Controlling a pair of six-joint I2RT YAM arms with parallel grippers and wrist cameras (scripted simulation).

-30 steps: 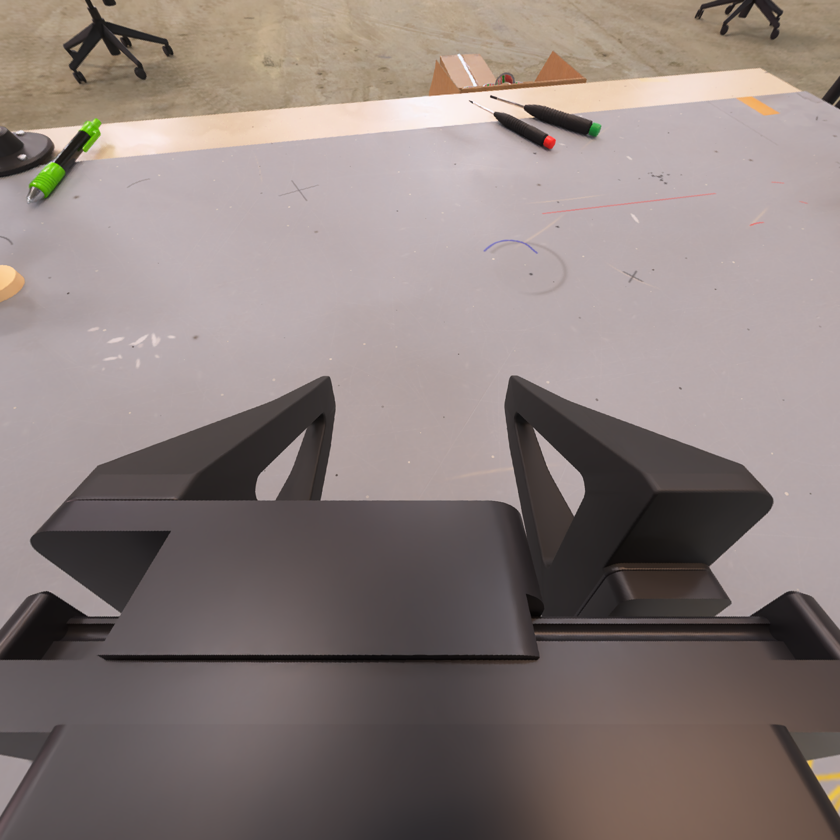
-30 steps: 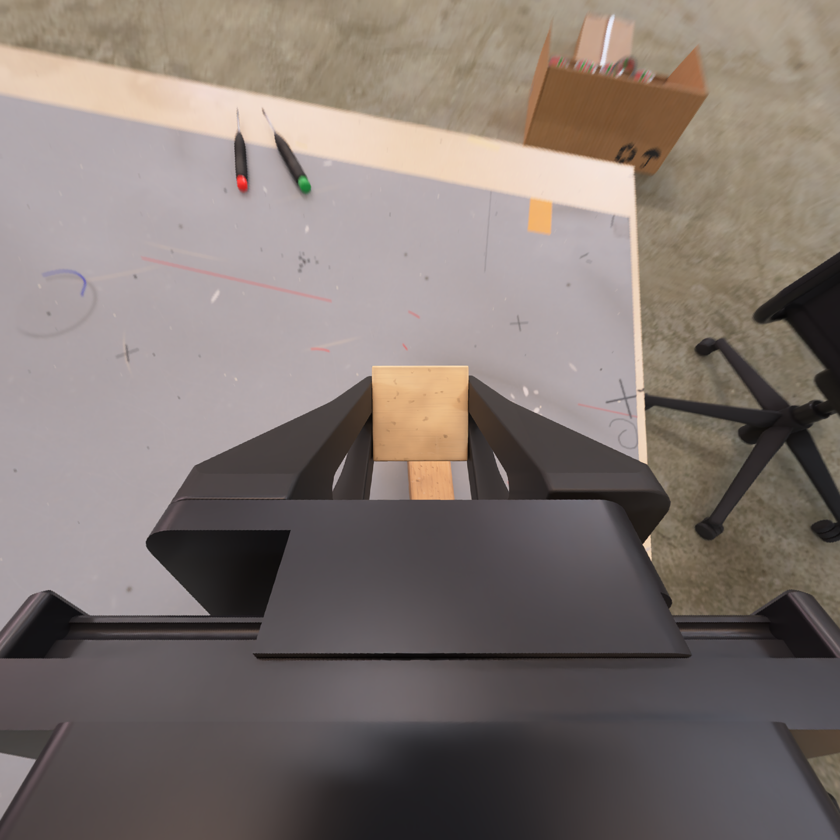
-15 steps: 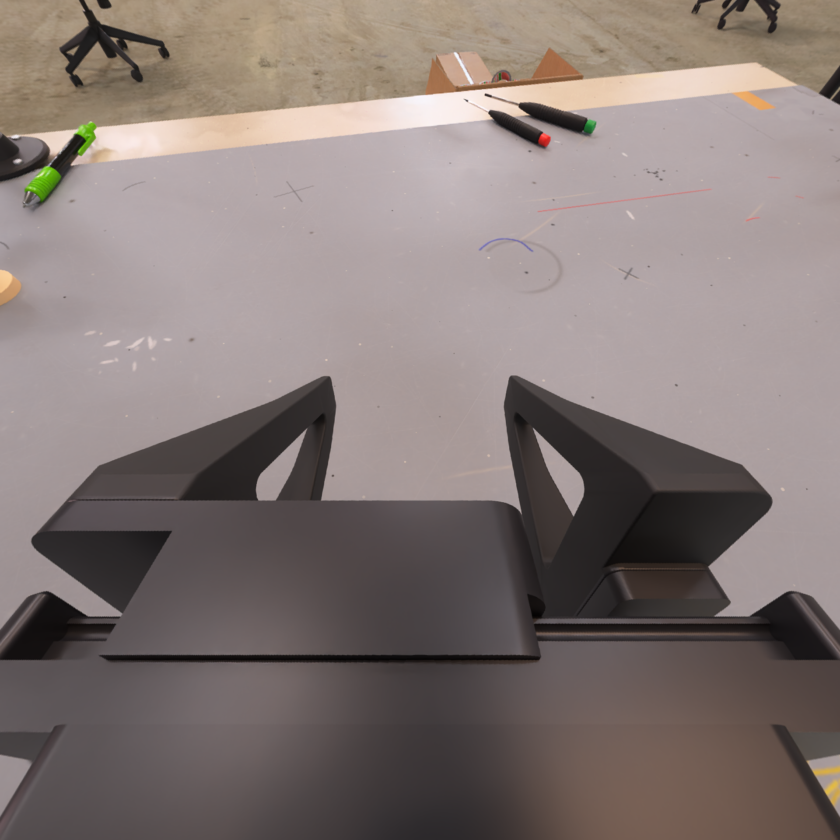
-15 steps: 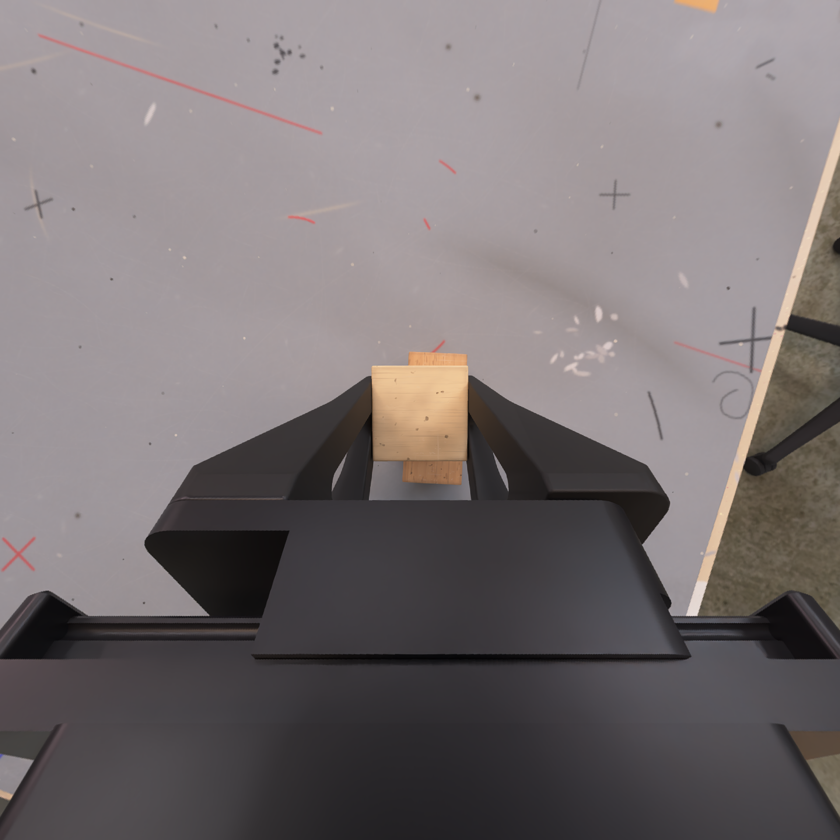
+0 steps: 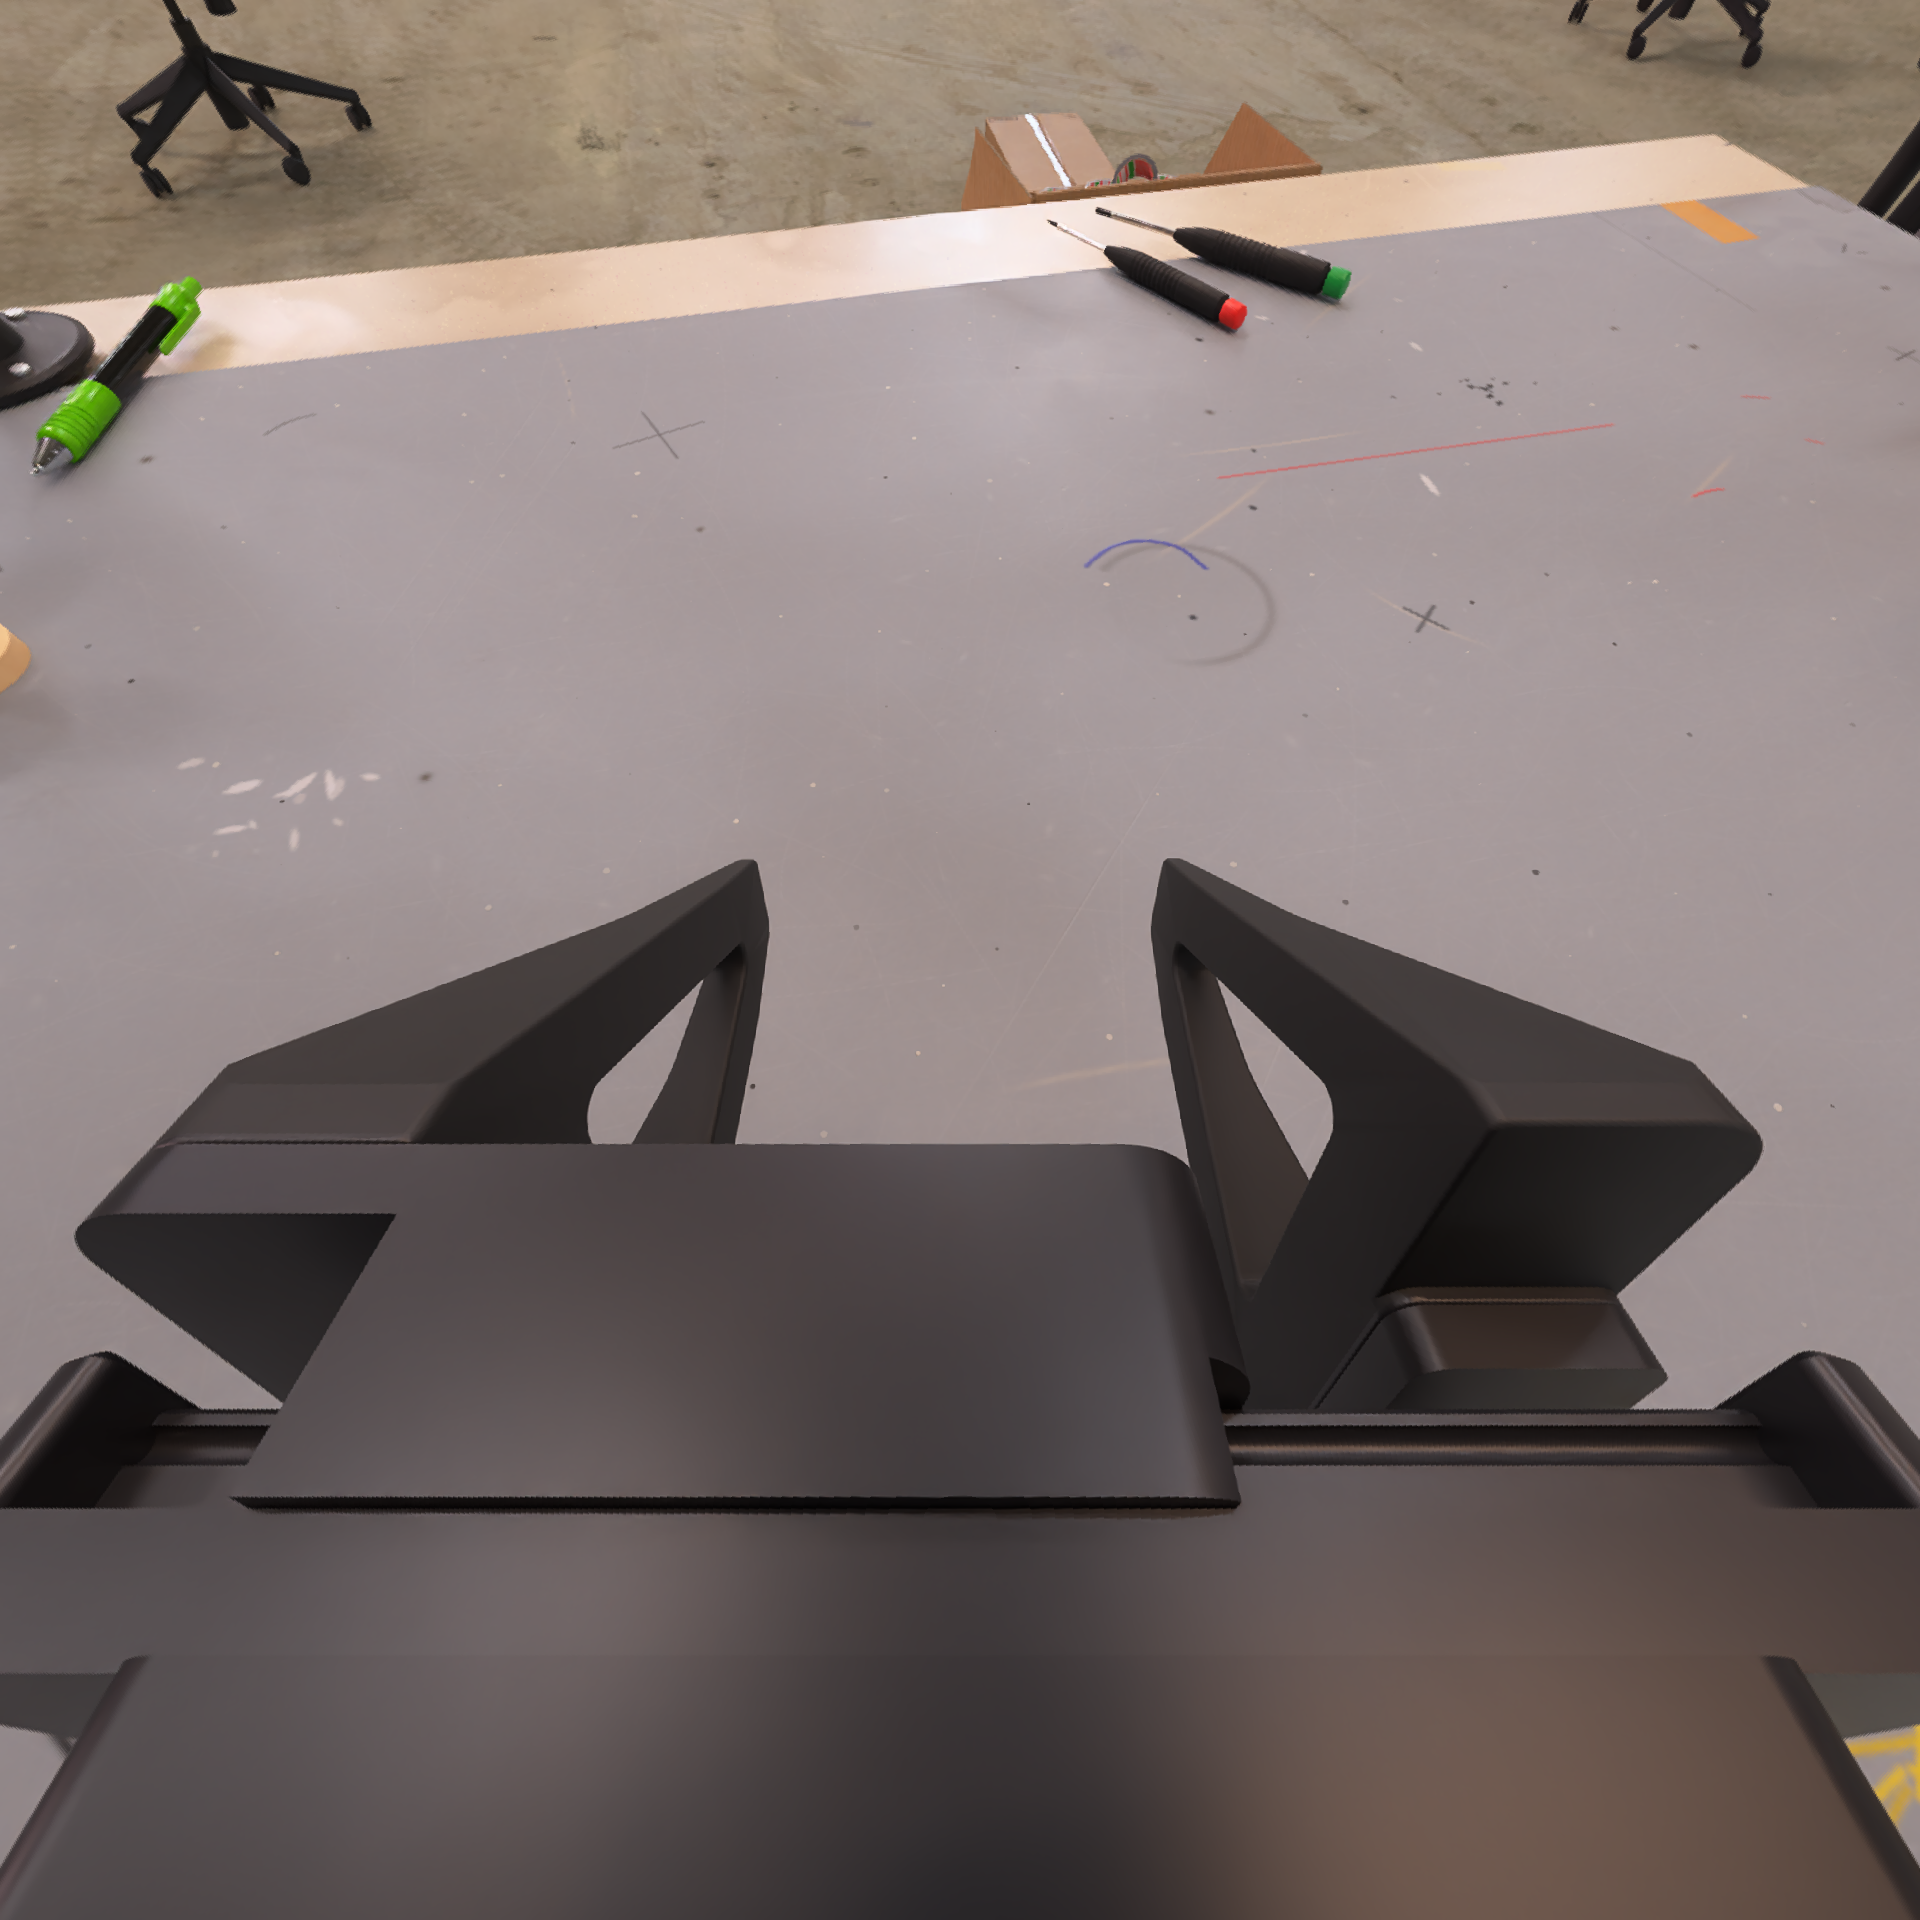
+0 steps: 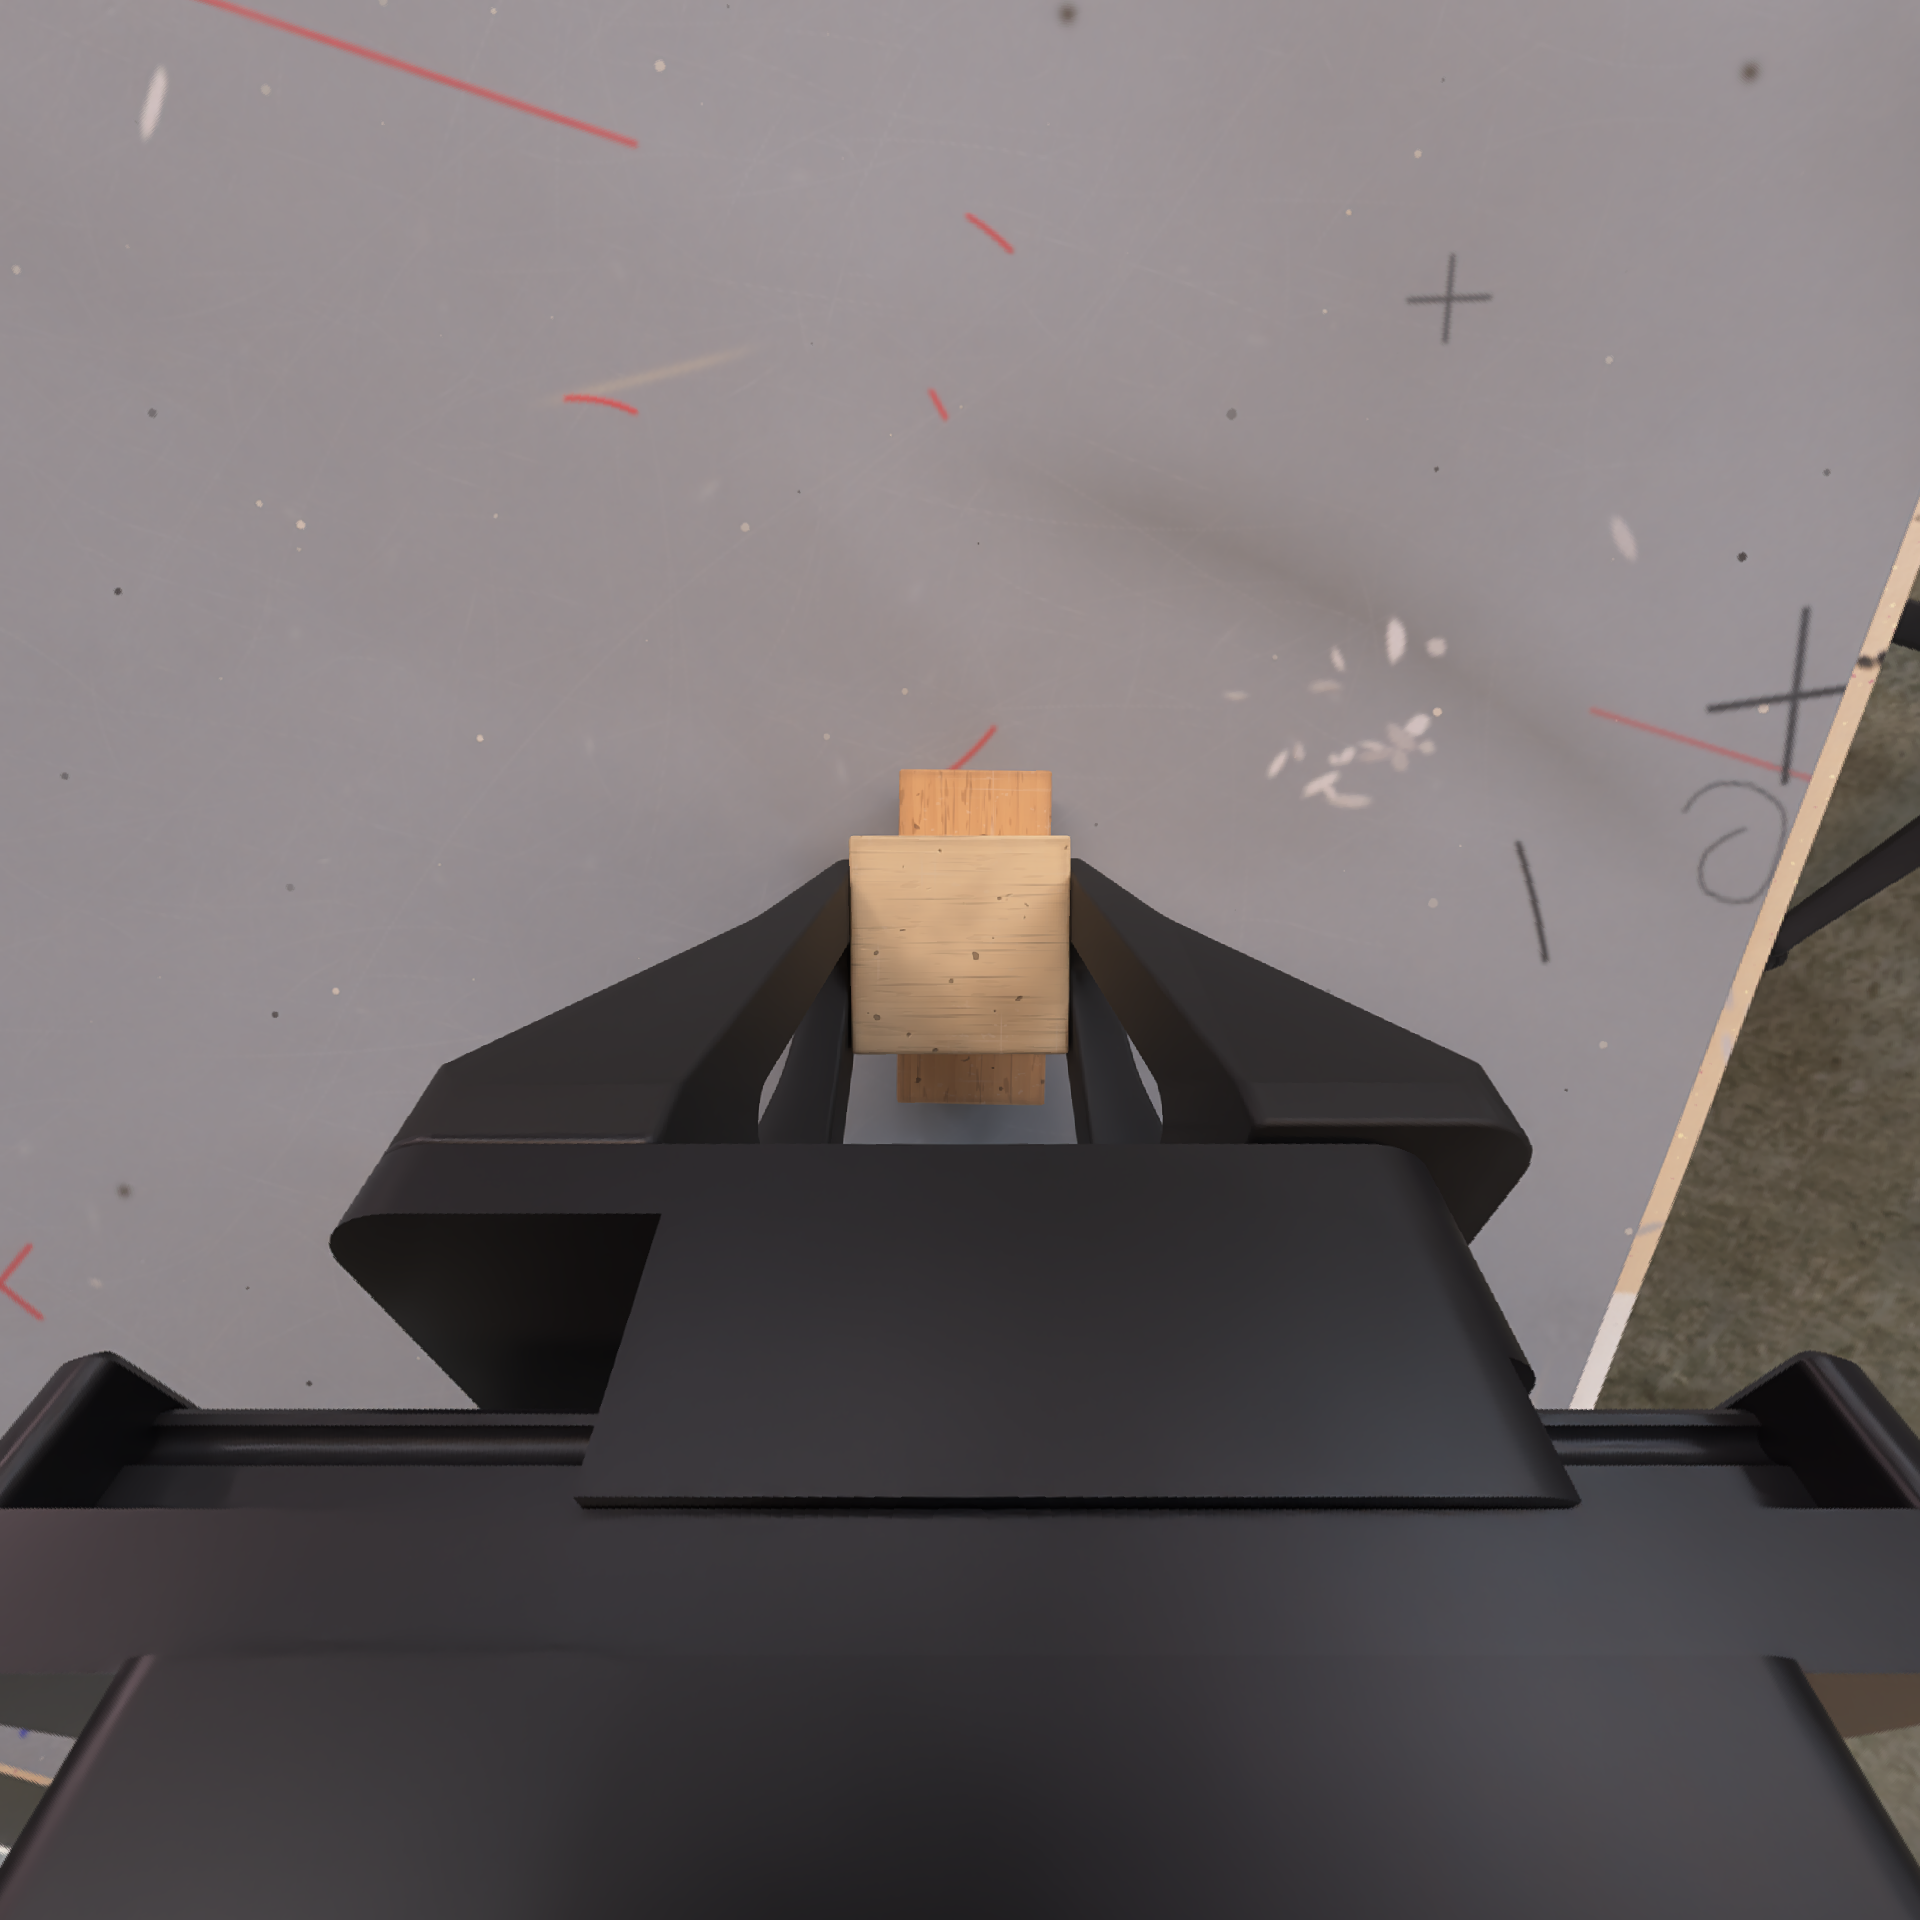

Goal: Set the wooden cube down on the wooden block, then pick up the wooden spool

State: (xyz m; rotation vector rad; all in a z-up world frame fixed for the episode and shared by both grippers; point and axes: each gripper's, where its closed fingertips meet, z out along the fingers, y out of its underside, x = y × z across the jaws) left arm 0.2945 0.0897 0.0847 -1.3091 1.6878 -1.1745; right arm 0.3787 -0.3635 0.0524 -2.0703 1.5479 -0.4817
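Note:
In the right wrist view my right gripper [image 6: 959,883] is shut on the pale wooden cube [image 6: 959,943] and looks nearly straight down. The darker wooden block [image 6: 975,802] lies on the grey table right under the cube; its ends show above and below the cube. I cannot tell whether the cube touches the block. In the left wrist view my left gripper [image 5: 958,904] is open and empty above the table. A sliver of a round wooden piece [image 5: 10,655], perhaps the spool, shows at the far left edge.
In the left wrist view a green and black pen [image 5: 114,374] lies far left, and two black screwdrivers [image 5: 1221,275] lie near the far table edge. A cardboard box [image 5: 1132,156] and office chairs stand on the floor. The table's right edge [image 6: 1756,935] is near the block.
My right gripper has tilted down and descended with the cube over the block, which now shows past both cube edges. The left wrist view has shifted slightly; the wooden piece slid further off the left edge.

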